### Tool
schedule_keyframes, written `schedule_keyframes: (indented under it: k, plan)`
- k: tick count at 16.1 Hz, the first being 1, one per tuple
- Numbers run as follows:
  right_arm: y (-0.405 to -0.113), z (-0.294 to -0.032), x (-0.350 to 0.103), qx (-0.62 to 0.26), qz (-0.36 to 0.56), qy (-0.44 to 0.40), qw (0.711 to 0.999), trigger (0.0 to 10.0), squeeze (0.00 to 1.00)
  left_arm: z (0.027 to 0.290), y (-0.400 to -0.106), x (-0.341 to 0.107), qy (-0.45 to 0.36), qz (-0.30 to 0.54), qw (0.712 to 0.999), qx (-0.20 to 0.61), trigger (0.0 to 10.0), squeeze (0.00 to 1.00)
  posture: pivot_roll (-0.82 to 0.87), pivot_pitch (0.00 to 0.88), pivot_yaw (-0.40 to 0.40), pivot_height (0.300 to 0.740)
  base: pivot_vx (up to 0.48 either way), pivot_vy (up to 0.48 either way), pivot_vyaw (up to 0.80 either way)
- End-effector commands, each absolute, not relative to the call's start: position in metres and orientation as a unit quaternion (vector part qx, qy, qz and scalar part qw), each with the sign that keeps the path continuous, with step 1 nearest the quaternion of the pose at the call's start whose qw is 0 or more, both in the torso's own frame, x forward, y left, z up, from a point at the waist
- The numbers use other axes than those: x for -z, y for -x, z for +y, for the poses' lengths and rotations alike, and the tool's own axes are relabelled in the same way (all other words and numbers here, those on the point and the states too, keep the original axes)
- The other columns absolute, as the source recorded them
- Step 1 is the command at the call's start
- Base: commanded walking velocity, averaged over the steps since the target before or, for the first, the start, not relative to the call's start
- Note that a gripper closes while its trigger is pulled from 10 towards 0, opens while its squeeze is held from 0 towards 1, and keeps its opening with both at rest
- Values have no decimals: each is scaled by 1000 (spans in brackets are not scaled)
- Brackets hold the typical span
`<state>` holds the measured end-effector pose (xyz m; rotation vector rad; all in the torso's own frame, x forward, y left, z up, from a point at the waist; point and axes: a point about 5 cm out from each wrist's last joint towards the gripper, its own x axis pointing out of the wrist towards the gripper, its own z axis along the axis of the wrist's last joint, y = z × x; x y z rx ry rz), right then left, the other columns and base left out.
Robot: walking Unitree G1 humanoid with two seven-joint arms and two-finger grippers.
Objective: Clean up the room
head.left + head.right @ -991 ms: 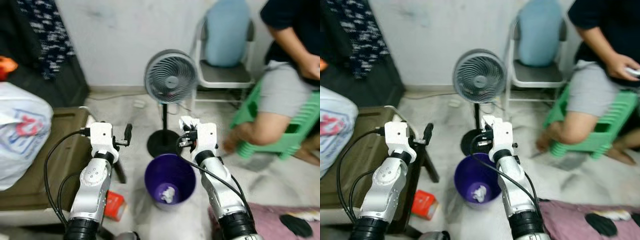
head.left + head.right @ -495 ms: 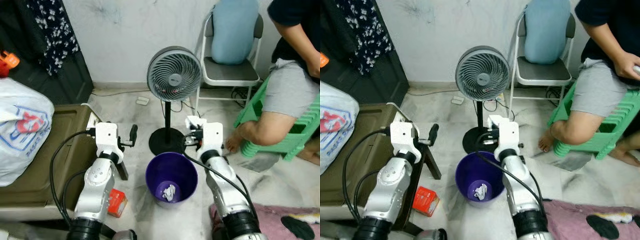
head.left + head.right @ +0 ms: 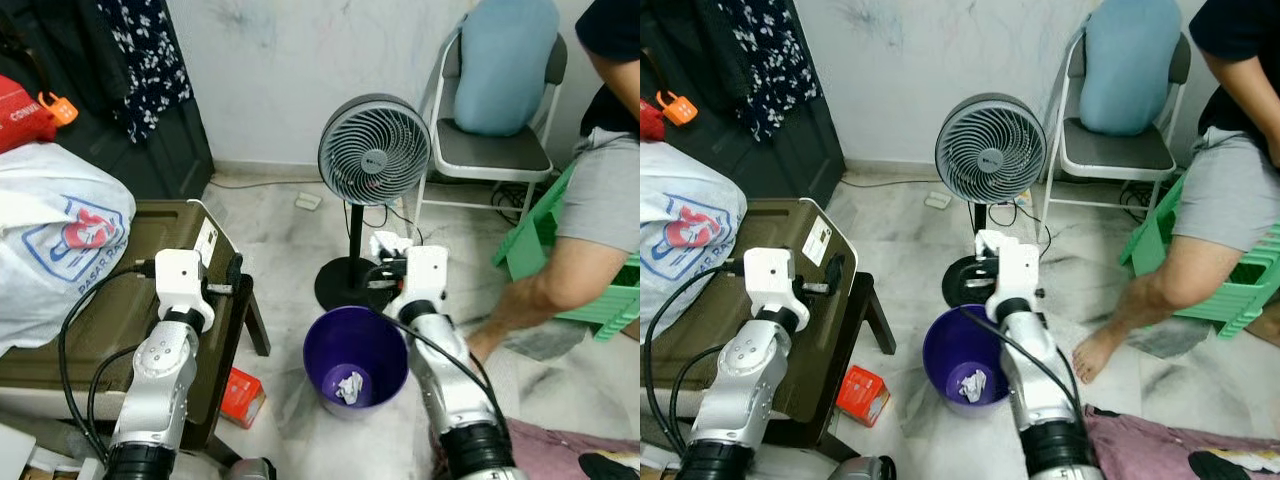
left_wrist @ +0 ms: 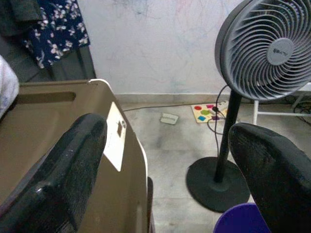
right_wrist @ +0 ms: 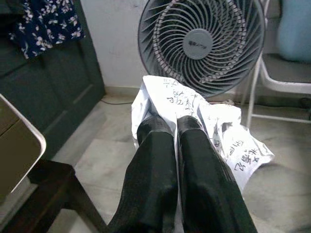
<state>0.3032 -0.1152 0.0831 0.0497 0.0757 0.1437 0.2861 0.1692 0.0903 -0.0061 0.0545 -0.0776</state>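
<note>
Two black fingers of the right gripper (image 5: 172,128) are pressing together on a crumpled white sheet of paper printed with dark characters (image 5: 228,141), pinching it near its upper fold while the rest is hanging loose to one side. In the head views this gripper is holding the paper (image 3: 385,243) just above the far rim of a round purple plastic waste bin (image 3: 355,360), which is standing on the pale marble floor (image 3: 910,250) and already containing a crumpled white wad (image 3: 348,385). Just beyond the bin, a grey pedestal fan on a black round base (image 3: 372,150) is standing upright. The left gripper (image 4: 165,160) is hovering with its fingers spread wide and holding nothing, over the right edge of an olive-brown hard case (image 3: 130,290). A small red carton (image 3: 862,393) is lying on the floor left of the bin. A person's bare leg (image 3: 1150,300) is resting at the right, beside a green plastic stool (image 3: 1240,290).
</note>
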Motion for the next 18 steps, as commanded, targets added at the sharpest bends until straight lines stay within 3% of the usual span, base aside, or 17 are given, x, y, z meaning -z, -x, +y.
schedule_keyframes:
  k: [1, 10, 18]
  plan:
    - [-303, -115, -82, -68, 45, -31, 996, 10000, 0, 170, -284, -93, 2, 27, 999, 43, 10000, 0, 29, 37, 40, 740, 0, 0, 0]
    - [-312, -115, -77, -46, 71, -7, 996, 10000, 0, 165, -278, -96, -2, 22, 998, 65, 10000, 0, 51, 57, 33, 740, 0, 0, 0]
    - [-312, -123, -64, -15, 105, 12, 994, 10000, 0, 181, -253, -97, -11, 37, 998, 57, 10000, 0, 107, 151, 72, 740, 0, 0, 0]
